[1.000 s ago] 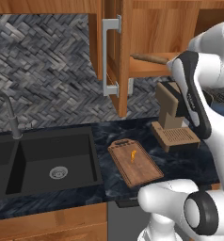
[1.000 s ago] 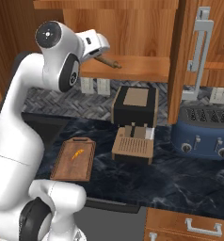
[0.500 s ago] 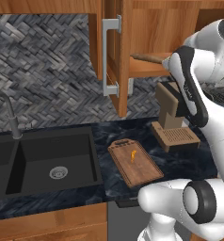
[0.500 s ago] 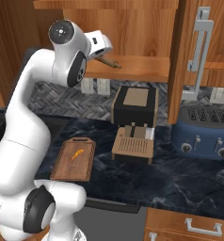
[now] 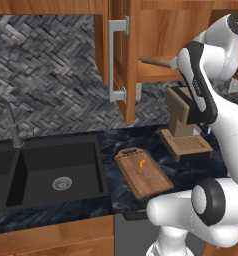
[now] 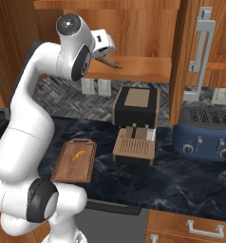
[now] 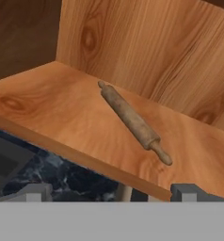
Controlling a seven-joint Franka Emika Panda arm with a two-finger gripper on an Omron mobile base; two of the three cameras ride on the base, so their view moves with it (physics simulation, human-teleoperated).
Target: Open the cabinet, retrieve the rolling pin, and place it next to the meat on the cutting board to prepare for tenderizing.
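Cabinet [image 5: 123, 60] open; rolling pin [image 7: 133, 121] untouched on shelf, gripper [image 7: 111, 193] fingers apart, probably empty; grasp, placing by meat [image 5: 141, 165] remain.

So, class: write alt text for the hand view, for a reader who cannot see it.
A wooden rolling pin lies diagonally on the shelf of an open cabinet, untouched. The open gripper is short of the shelf edge, with dark counter visible below.

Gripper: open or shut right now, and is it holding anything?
Gripper: open, holding nothing; the rolling pin lies untouched on the cabinet shelf ahead of it.
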